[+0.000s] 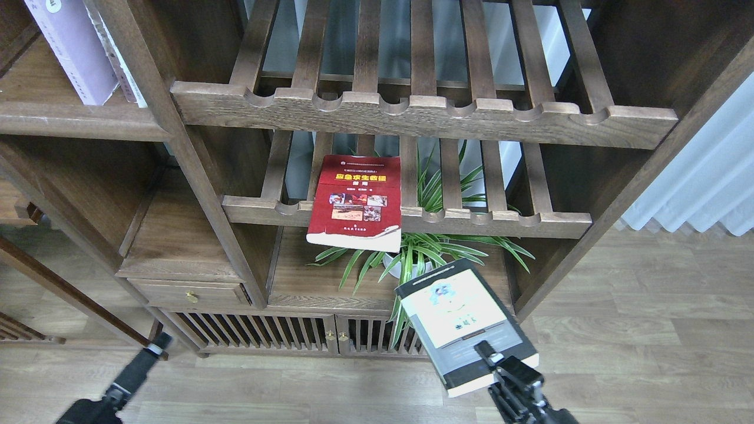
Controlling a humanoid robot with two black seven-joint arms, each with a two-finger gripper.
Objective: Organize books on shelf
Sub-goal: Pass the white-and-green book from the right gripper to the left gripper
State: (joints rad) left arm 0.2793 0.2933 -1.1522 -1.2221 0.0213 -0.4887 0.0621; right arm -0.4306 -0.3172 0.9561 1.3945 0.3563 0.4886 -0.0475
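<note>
a tall dark-brown wooden bookcase fills most of the head view, standing on a pale grey-brown wood-plank floor (636,330), with white pleated curtains (701,176) at the right edge. the middle bay carries two slatted racks with scalloped front rails, an upper rack (424,112) and a lower rack (471,221). the red book (356,203) with its yellow title and small photos lies face up on the lower rack, its bottom end hanging out past the front rail. beneath it a green spider plant (424,247) in a white pot stands on the board below, its leaves spilling forward over latticed cabinet doors (294,335). at upper left, the shelf (70,118), a solid plank with a rounded front edge, holds the pale lavender-white book (73,50) standing upright and leaning a little, with other spines just beside it against the post.

the right claw (492,359) comes in from the bottom edge and is closed on the near edge of the thick yellow-green, grey and black book (465,321), holding it face up and tilted in the air in front of the cabinet, over the plant's leaf tips. the left claw (160,343) sits low at bottom left above the floor, near the bookcase's foot; it is seen dark and end-on, so i cannot tell how far apart its fingers are, and nothing is seen in it.
</note>
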